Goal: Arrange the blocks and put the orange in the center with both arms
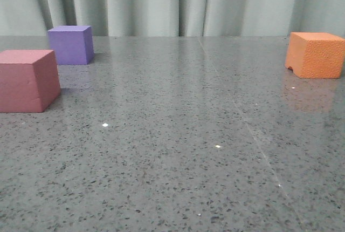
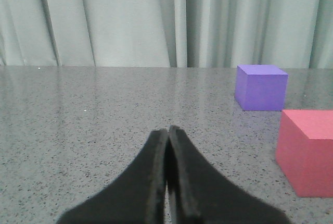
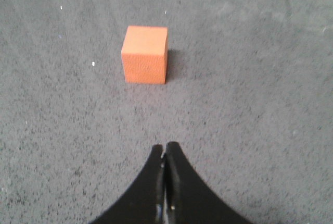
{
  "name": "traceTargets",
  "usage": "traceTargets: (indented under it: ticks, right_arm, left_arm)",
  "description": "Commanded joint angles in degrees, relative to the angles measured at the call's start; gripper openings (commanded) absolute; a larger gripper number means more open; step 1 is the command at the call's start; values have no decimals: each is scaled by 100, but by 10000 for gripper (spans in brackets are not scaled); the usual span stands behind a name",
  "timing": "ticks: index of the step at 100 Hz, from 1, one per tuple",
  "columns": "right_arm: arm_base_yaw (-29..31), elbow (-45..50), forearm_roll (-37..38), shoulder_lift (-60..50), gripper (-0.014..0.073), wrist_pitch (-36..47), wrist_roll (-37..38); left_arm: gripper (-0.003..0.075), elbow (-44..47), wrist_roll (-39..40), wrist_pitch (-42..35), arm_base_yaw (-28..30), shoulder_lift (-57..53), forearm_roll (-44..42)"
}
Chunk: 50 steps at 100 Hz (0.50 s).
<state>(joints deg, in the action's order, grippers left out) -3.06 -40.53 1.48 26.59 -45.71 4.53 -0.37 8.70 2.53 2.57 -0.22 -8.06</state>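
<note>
The left gripper (image 2: 167,130) has its two black, tapering fingers pressed together with nothing between them, tips meeting just above the speckled grey stone table (image 2: 93,109). Ahead of these jaws and off to one side sits the pink-red cube (image 2: 308,151), smooth-faced and square-edged; beyond it, apart from it and nearer the pleated pale curtain (image 2: 114,21), stands the purple cube (image 2: 261,87), equally smooth.

The right gripper (image 3: 165,148) is likewise closed on nothing, fingers touching along their length. Straight ahead of its jaws, slightly to one side and well apart, rests the orange cube (image 3: 145,54), its foam surface rough and pebbled. Bare tabletop lies between. In the front view a small notch shows on its bottom edge, on the face turned toward the other blocks; being a cube, it has no long axis.
</note>
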Motion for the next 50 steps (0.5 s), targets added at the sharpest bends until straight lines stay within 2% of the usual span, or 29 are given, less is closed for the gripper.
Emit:
traceTargets:
  ticks: [1,15,27,34,46,50]
  right_arm:
    - [26,-200,-16,225,-60,234,-36]
    - [26,-200,-27,272,-48,194,-36]
    - [26,-200,-52,267,67,188,-36]
    - [26,-200,-99,267,202,136,-36]
    - [26,-200,-235,267,534,78,-36]
    - [26,-200,-300,267,619,70,-36]
  left_arm:
    - [-19,320,16,-477,1,-190,8]
    - [-19,320,16,-477,1,-190,8]
    - [-19,320,16,-477,1,-190,8]
    - [-19,320,16,-477,1,-190,8]
    - [-19,320,16,-477,1,-190,8]
    - [-19,320,16,-477,1,-190,8]
